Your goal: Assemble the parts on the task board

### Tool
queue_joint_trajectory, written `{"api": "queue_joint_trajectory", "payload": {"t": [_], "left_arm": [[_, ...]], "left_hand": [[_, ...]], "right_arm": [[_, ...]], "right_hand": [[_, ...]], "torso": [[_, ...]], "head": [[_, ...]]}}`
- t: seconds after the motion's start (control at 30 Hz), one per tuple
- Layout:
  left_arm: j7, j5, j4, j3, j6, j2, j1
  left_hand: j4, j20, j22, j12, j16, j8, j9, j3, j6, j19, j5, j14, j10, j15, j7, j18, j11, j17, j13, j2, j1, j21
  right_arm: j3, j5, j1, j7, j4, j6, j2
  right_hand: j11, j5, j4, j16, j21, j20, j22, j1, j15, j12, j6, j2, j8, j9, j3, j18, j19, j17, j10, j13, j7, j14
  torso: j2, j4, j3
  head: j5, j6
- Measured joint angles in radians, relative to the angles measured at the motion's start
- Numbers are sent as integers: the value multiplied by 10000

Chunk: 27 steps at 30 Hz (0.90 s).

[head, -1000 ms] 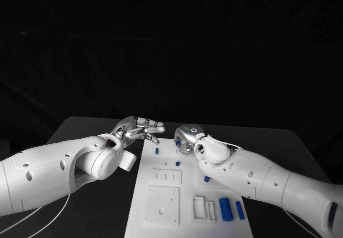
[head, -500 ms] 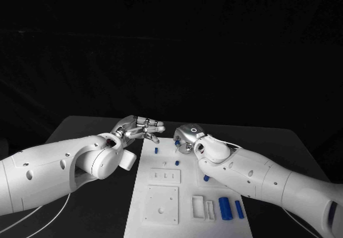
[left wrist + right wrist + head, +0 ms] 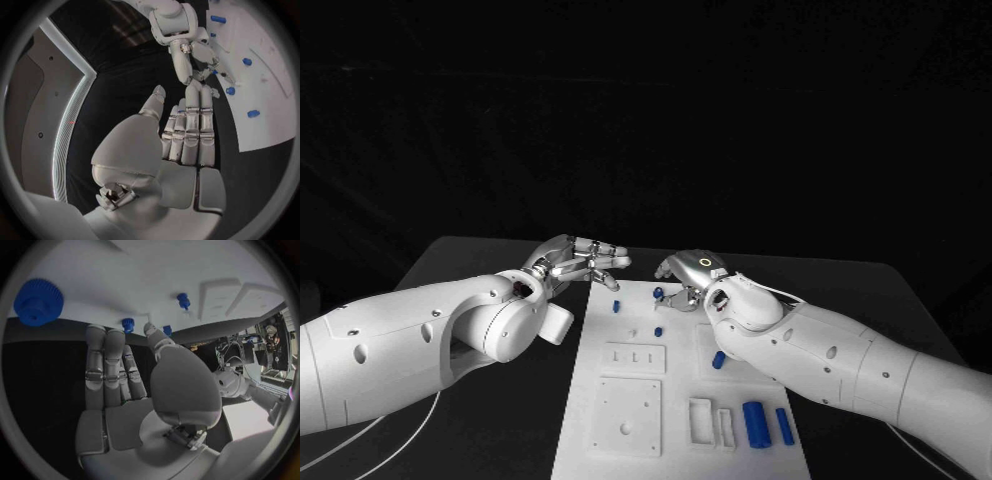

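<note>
The white task board (image 3: 678, 400) lies in the middle of the black desk (image 3: 488, 262), running lengthwise away from the robot between its 2 arms. The left hand (image 3: 580, 262) hovers at the board's far left corner; in the left wrist view its fingers (image 3: 192, 125) lie straight and side by side with the thumb set a little apart, and nothing is held in them. The right hand (image 3: 687, 278) is over the far end of the board, just beside the left hand but apart from it; in the right wrist view its fingers (image 3: 105, 365) are also extended together, with the thumb close by and nothing pinched between them. Small blue parts stand near that hand: 1 blue peg (image 3: 617, 303) near the board's left edge, another blue peg (image 3: 658, 329) a little nearer the robot, and a third blue piece (image 3: 659, 293) just beside the right hand's fingertips; whether the fingers touch it cannot be told. A blue gear (image 3: 39, 302) shows on the board in the right wrist view. At the near end, 2 blue cylinders (image 3: 756, 422) lie side by side next to a white slotted block (image 3: 710, 418), and a white square plate (image 3: 629, 414) sits to their left.
</note>
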Motion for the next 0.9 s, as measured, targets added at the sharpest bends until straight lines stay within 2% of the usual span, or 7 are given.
{"api": "queue_joint_trajectory", "payload": {"t": [0.2, 0.3, 0.33, 0.4, 0.57, 0.73, 0.9], "left_arm": [[8, 0, 3, -1, -2, -99, 1], [10, 0, 11, -2, -2, -124, 1], [10, 1, 11, -3, -2, -137, 1], [10, 2, 3, -3, -1, -156, 1], [11, 3, -36, -3, 6, -141, 2], [26, 4, -82, -3, 37, -116, 2], [37, 3, -121, -3, 78, -95, 2]], "left_hand": [[0, 0, 11, 0, 0, 0, 0, 0, 0, 0, 0, 0, 0, 0, 0, 0, 0, 1, 0, 0, 0, 0], [0, 0, 21, 0, 0, 0, 0, 0, 0, 0, 0, 0, 1, 0, 0, 1, 0, 1, 0, 0, 0, 0], [0, 0, 20, 0, 0, 0, 0, 0, 0, 0, 0, 0, 1, 0, 0, 0, 0, 1, 0, 0, 0, 0], [0, 0, 20, 0, 0, 0, 0, 0, 0, 0, 0, 0, 1, 0, 0, 0, 0, 1, 0, 0, 0, 0], [0, 0, 20, 0, 0, 0, 0, 0, 0, 0, 0, 0, 1, 0, 0, 0, -1, 2, 0, 0, 0, 0], [0, 0, 19, 0, 0, 0, 0, 0, 0, 0, 0, -36, 1, 36, 0, 0, 0, 2, 0, -40, -40, 0], [0, 0, 25, 0, 0, 0, 0, 0, 0, 0, 0, -36, -34, 36, 0, 0, -36, -9, 0, -40, -40, 0]], "right_arm": [[541, 292, 9, 7, 839, -113, -963], [811, 468, 14, 6, 1100, -122, -1395], [888, 527, 14, 6, 1162, -119, -1507], [998, 664, 22, 5, 1232, -92, -1719], [1103, 1017, 22, 78, 1159, 171, -1993], [1129, 1342, 18, 254, 900, 652, -2043], [1140, 1553, 16, 399, 584, 1139, -1995]], "right_hand": [[-177, 146, -265, 79, 305, -67, 247, 4, -71, 0, 202, 74, 0, 1, 198, 1, 59, 76, 950, 1, 130, 33], [-456, 1099, -323, 88, 589, -268, 429, -110, -323, -1, 486, 78, 0, 1, 770, -3, 42, 142, 2105, 44, 132, -14], [-603, 1412, -365, 88, 658, -437, 510, -234, -464, -1, 561, -46, 0, 1, 1056, -169, 49, 179, 2641, 101, 93, -17], [-823, 1522, -445, 88, 661, -590, 580, -347, -613, 112, 583, -159, -1, 8, 1189, -321, 38, 220, 3382, 266, 68, -31], [-1156, 1384, -671, 31, 961, -909, 744, -369, -852, 2147, 440, 59, -1, 20, 115, -695, 39, 581, 3483, 3307, -54, 19], [-1069, 1614, -594, 678, 2192, -909, 746, -439, -838, 5999, 206, 280, -1, 26, -601, -695, 39, 1808, 2193, 7845, -66, -167], [-1010, 1656, -413, 1552, 3688, -786, 746, -439, -749, 8539, -23, 280, -1, 27, -1107, -694, 43, 4040, 2020, 10301, 14, -204]], "torso": [[-32, -114, 54], [-49, -173, 89], [-57, -194, 101], [-75, -248, 127], [-116, -345, 182], [-128, -370, 244], [-128, -367, 274]], "head": [[43, 58], [57, 88], [64, 93], [85, 97], [162, 93], [182, 55], [168, 47]]}}
